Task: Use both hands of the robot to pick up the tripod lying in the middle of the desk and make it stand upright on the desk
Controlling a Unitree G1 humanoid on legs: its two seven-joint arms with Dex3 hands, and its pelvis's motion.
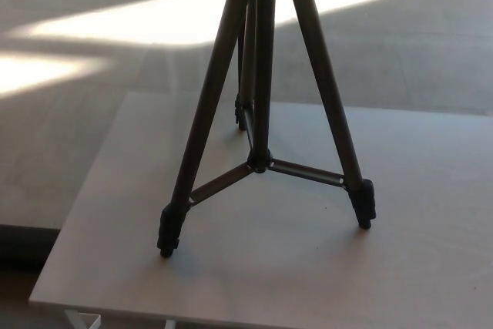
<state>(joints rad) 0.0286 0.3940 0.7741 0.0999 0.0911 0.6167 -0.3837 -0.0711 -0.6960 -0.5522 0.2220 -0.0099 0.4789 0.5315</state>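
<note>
The dark brown tripod (260, 113) stands upright on the pale desk (416, 267) in the head view, its three legs spread. One foot rests at the front left (167, 238), one at the right (363, 206), and one at the back (242, 113). Thin braces meet at a centre hub (259, 164). The tripod's top runs out of the picture. Neither of my hands shows anywhere in the picture, and nothing touches the tripod.
The desk's left edge (81, 198) and front edge (115, 304) fall off to a grey floor with bright sunlit bands (154, 21). A dark strip (23, 244) lies low at the left beside the desk.
</note>
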